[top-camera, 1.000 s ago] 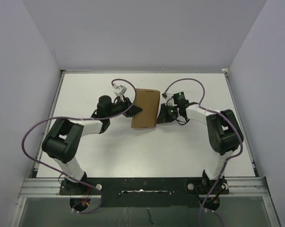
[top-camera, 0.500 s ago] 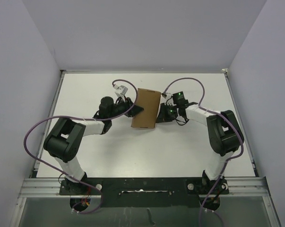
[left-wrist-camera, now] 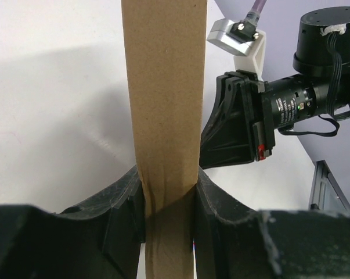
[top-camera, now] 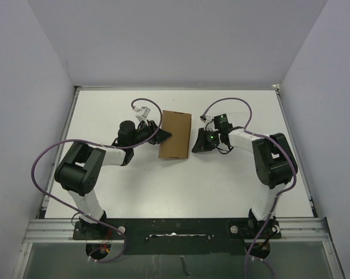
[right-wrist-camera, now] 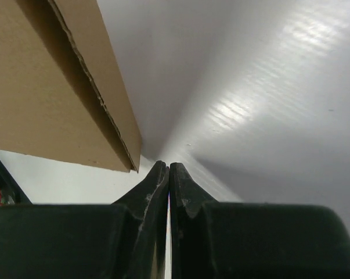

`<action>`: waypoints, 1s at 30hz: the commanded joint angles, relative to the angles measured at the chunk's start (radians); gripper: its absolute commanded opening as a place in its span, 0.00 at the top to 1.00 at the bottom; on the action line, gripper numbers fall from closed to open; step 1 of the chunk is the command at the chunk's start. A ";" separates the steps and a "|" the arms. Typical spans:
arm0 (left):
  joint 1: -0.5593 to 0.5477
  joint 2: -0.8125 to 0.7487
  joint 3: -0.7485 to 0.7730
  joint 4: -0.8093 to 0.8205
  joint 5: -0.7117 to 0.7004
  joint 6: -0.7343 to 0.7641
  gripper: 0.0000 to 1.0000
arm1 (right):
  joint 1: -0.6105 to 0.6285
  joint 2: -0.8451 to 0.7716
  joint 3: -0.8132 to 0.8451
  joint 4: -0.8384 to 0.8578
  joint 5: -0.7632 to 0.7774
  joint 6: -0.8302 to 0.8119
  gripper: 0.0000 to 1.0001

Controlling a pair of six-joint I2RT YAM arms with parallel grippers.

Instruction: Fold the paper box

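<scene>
On the matte white table (top-camera: 105, 186), left end effector (left-wrist-camera: 168, 200) pinches the thin kraft paper box (left-wrist-camera: 163, 87), right end effector (right-wrist-camera: 168, 174) closed.

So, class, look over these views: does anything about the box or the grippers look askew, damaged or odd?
The paper box looks creased where the left gripper pinches it, seen from the left wrist. The right gripper is shut on nothing beside the box's opposite side. Nothing else stands out.
</scene>
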 commanded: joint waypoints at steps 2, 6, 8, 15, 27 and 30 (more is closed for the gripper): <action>-0.001 0.028 -0.015 0.090 -0.025 -0.034 0.83 | 0.034 0.053 0.043 0.024 0.009 -0.018 1.00; -0.001 0.047 -0.019 0.107 -0.038 -0.054 0.83 | 0.049 0.072 0.052 0.017 0.012 -0.023 1.00; -0.001 0.048 -0.027 0.112 -0.054 -0.056 0.83 | 0.048 0.072 0.051 0.008 0.013 -0.019 1.00; 0.004 0.039 -0.043 0.095 -0.131 -0.061 0.83 | 0.062 0.058 0.039 0.029 -0.030 0.044 1.00; -0.026 0.058 -0.035 0.105 -0.175 -0.073 0.83 | 0.078 -0.017 0.034 0.100 -0.135 0.134 1.00; -0.026 0.055 -0.033 0.104 -0.164 -0.071 0.83 | 0.043 -0.022 0.026 0.098 -0.126 0.141 1.00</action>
